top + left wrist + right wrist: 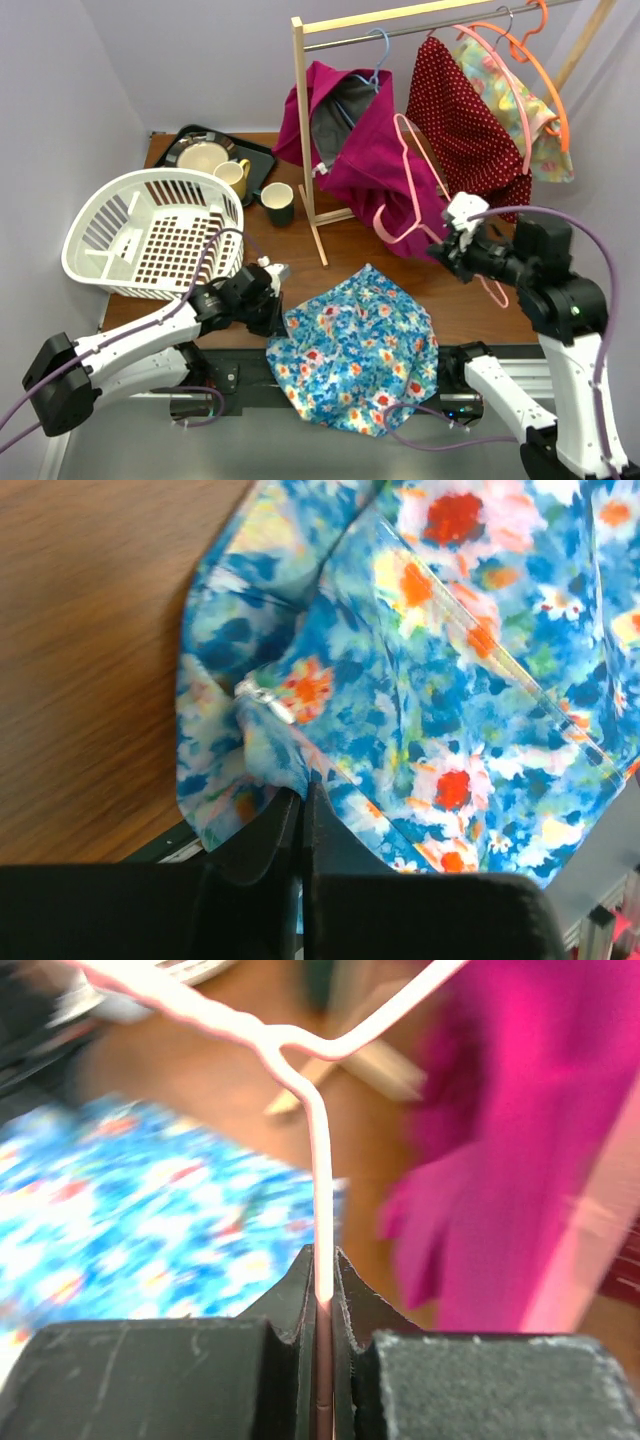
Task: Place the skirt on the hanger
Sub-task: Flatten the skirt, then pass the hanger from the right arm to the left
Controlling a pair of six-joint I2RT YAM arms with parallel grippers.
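Skirt (355,345), top view: blue cloth printed with red, orange and white flowers, spread in a rumpled, roughly round heap at the near edge of the table (400,270), front hem hanging over that edge between the two arm bases. Left gripper (272,305) down at the skirt's left border, touching the cloth. Right gripper (455,235) raised over the right half of the table, shut on the thin wire of a pink hanger (415,190), held tilted in the air in front of a magenta garment (370,140) on the wooden rack (300,120). Hanger and skirt apart. White basket (150,235) at far left. Behind it a black tray (190,140), a yellow mug (235,175) and a dark cup (277,203). Red dotted garment (465,120) hung on the rack further right.

Left wrist view: skirt (430,680) filling most of the frame, bunched into folds at its left edge, a small silvery fastening (265,702) showing in the crease. Left gripper (303,800) closed, jaws pressed together with a pinch of skirt edge between them. Bare wood of the table (90,630) to the left.

Right wrist view: right gripper (322,1270) closed tight on one shoulder of the pink hanger (322,1160), wire running up to the twist where the two shoulders branch. Skirt (130,1190) blurred below left, lying on the table (200,1070). Magenta garment (520,1110) to the right.
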